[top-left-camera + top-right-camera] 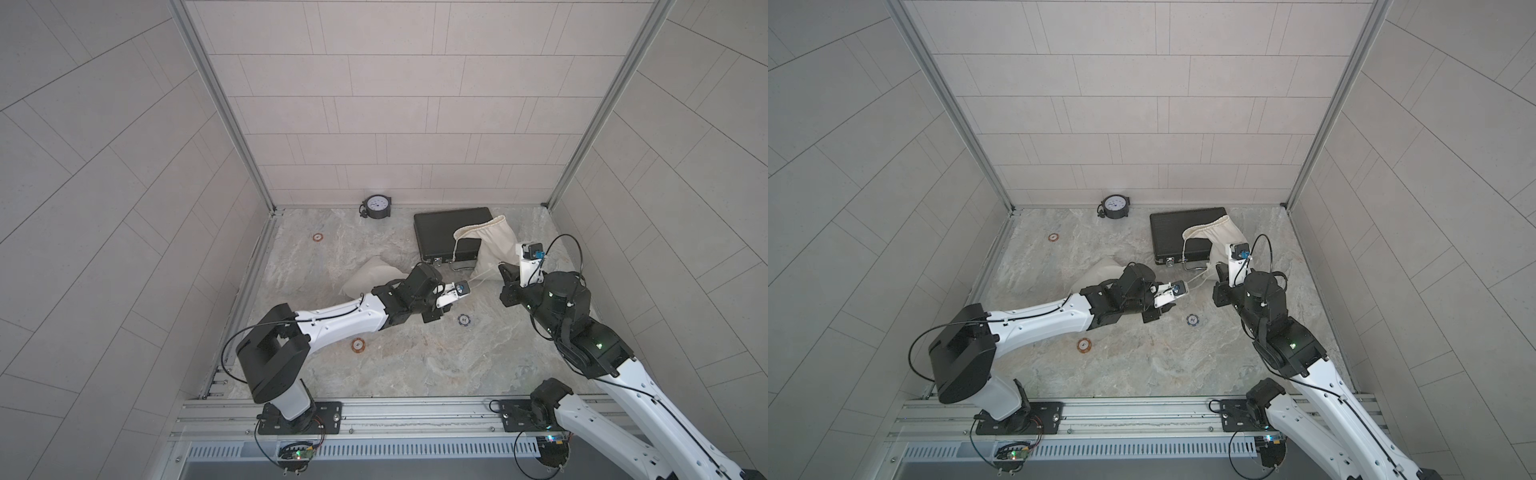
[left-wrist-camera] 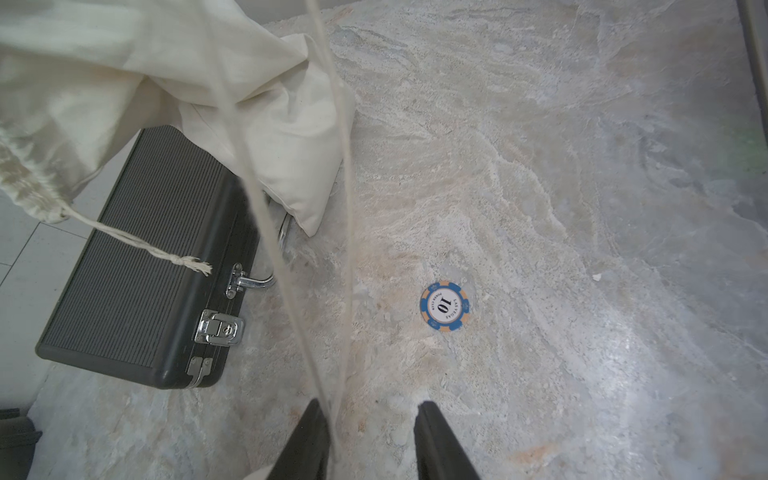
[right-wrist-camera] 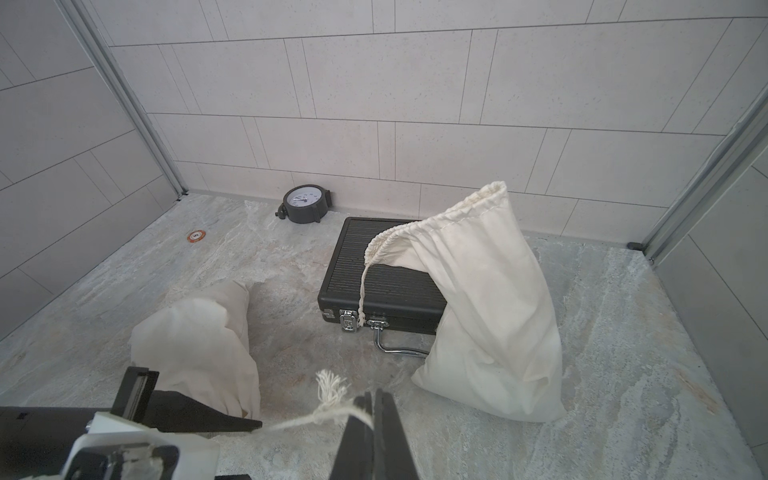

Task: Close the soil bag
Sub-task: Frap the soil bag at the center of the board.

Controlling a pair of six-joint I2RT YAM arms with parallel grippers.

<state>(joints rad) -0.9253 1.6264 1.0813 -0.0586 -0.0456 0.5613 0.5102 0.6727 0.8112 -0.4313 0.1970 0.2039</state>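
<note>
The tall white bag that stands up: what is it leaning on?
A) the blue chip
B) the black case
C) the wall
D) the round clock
B: the tall white bag leans against the black case, and its open top droops over the case's lid.

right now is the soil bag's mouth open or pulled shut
Open: on the soil bag the rim spreads in a wide loop over the black case.
</note>
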